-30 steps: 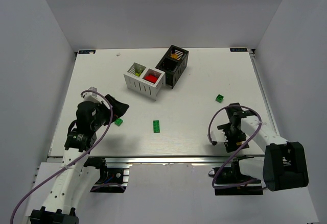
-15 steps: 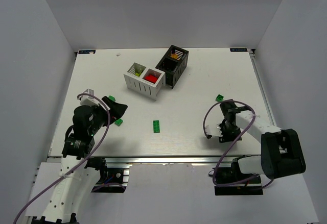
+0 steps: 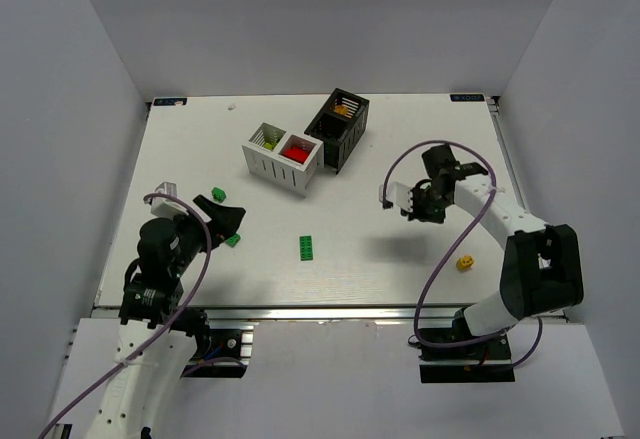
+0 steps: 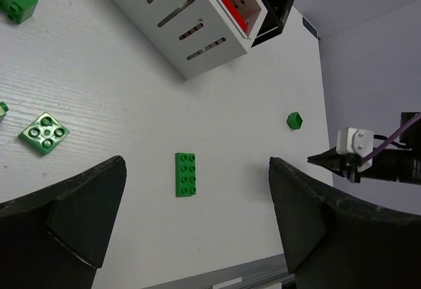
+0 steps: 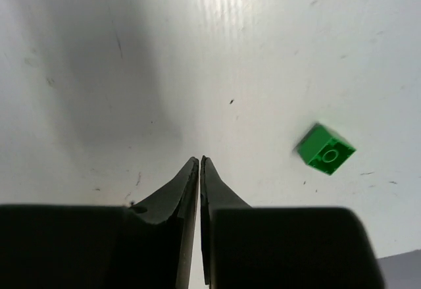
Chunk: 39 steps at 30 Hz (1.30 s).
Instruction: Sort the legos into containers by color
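Note:
The white container holds lime legos on its left and red legos on its right; the black container behind it holds orange-yellow ones. A flat green lego lies mid-table. It also shows in the left wrist view as the flat green lego, ahead of my open left gripper. From above, the left gripper hovers between two small green legos. My right gripper is shut on nothing, with a green lego to its right. A yellow lego lies near the right arm.
The right arm arches over the table's right half, its cable looping above it. The table's near edge runs just in front of both arm bases. A shiny green square lego lies left of the left gripper's fingers.
My right gripper has closed and swung from the near edge up and left toward mid-table, uncovering the yellow lego. The left arm has pulled back slightly, still open.

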{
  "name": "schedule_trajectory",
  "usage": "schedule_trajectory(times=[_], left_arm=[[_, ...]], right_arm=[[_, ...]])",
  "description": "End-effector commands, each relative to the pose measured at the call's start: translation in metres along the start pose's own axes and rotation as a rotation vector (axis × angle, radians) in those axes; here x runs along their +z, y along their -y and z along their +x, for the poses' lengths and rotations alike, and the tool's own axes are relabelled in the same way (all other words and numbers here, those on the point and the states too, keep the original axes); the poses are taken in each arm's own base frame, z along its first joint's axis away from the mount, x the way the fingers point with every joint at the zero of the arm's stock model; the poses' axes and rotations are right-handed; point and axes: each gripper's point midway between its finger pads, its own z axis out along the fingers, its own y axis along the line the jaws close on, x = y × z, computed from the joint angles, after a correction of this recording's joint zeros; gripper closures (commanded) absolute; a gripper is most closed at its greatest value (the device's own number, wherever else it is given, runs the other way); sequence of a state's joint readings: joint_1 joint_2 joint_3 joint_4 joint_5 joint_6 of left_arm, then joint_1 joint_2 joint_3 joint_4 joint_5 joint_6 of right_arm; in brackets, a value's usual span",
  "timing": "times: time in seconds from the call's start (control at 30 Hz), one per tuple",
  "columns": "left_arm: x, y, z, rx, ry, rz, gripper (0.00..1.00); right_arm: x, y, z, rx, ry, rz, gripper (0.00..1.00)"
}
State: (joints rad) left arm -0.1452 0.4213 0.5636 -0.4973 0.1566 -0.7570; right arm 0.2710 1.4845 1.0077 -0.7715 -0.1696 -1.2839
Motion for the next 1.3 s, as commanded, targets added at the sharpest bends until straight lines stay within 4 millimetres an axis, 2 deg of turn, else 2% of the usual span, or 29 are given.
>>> schedule_trajectory(times=[0.0,0.07,0.1,0.13,0.2,0.23,0.27,0.3,0.33,0.43,0.47,0.53,0.57,0.73,0.87,0.93,1.1,1.27], left_arm=[[0.001,-0.001,-0.006,-0.002,0.035,0.000,0.02],[0.003,-0.001,-0.006,-0.001,0.037,0.002,0.02],[0.004,0.001,-0.008,0.001,0.039,0.011,0.02],[0.005,0.001,-0.007,0.004,0.036,0.012,0.02],[0.006,0.003,-0.009,0.010,0.031,0.011,0.02],[0.006,0.004,-0.009,0.017,0.029,0.013,0.02],[0.006,0.005,-0.011,0.021,0.031,0.015,0.02],[0.006,0.005,-0.010,0.025,0.028,0.014,0.02],[0.006,0.004,-0.011,0.033,0.029,0.011,0.02],[0.006,0.002,-0.011,0.045,0.035,0.004,0.02],[0.006,0.000,-0.011,0.046,0.039,-0.003,0.02],[0.006,-0.003,-0.009,0.052,0.040,-0.004,0.02],[0.006,-0.004,-0.008,0.055,0.041,-0.004,0.02],[0.011,-0.005,-0.003,0.050,0.036,0.017,0.02],[0.024,-0.011,0.012,0.020,-0.007,0.032,0.02],[0.026,-0.006,0.010,0.012,-0.003,0.057,0.02],[0.028,-0.007,0.009,0.010,0.002,0.050,0.02],[0.025,-0.009,0.006,-0.014,0.027,0.040,0.02]], right_arm=[[-0.010,-0.001,-0.033,0.092,0.125,-0.071,0.91],[-0.014,0.000,-0.040,0.114,0.145,-0.097,0.92],[-0.016,0.008,-0.044,0.129,0.147,-0.093,0.92],[-0.017,0.009,-0.043,0.137,0.139,-0.098,0.86],[-0.018,-0.003,-0.035,0.157,0.093,-0.160,0.62],[-0.018,-0.009,-0.026,0.130,0.046,-0.179,0.30],[-0.018,-0.017,-0.018,0.122,0.013,-0.203,0.15],[-0.026,-0.025,-0.005,0.111,-0.035,-0.203,0.10],[-0.023,-0.039,0.007,0.078,-0.068,-0.230,0.11],[-0.034,-0.049,0.032,0.017,-0.179,-0.170,0.11],[-0.033,-0.058,0.041,0.013,-0.210,-0.178,0.11],[-0.040,-0.060,0.052,0.007,-0.265,-0.136,0.10],[-0.039,-0.068,0.058,0.028,-0.291,-0.143,0.11],[-0.039,-0.080,0.083,0.053,-0.421,-0.158,0.10],[-0.036,-0.080,0.085,0.067,-0.437,-0.166,0.11],[-0.034,-0.086,0.087,0.061,-0.442,-0.210,0.11],[-0.030,-0.095,0.093,-0.015,-0.451,-0.256,0.10],[-0.018,-0.110,0.107,-0.067,-0.483,-0.276,0.13]])
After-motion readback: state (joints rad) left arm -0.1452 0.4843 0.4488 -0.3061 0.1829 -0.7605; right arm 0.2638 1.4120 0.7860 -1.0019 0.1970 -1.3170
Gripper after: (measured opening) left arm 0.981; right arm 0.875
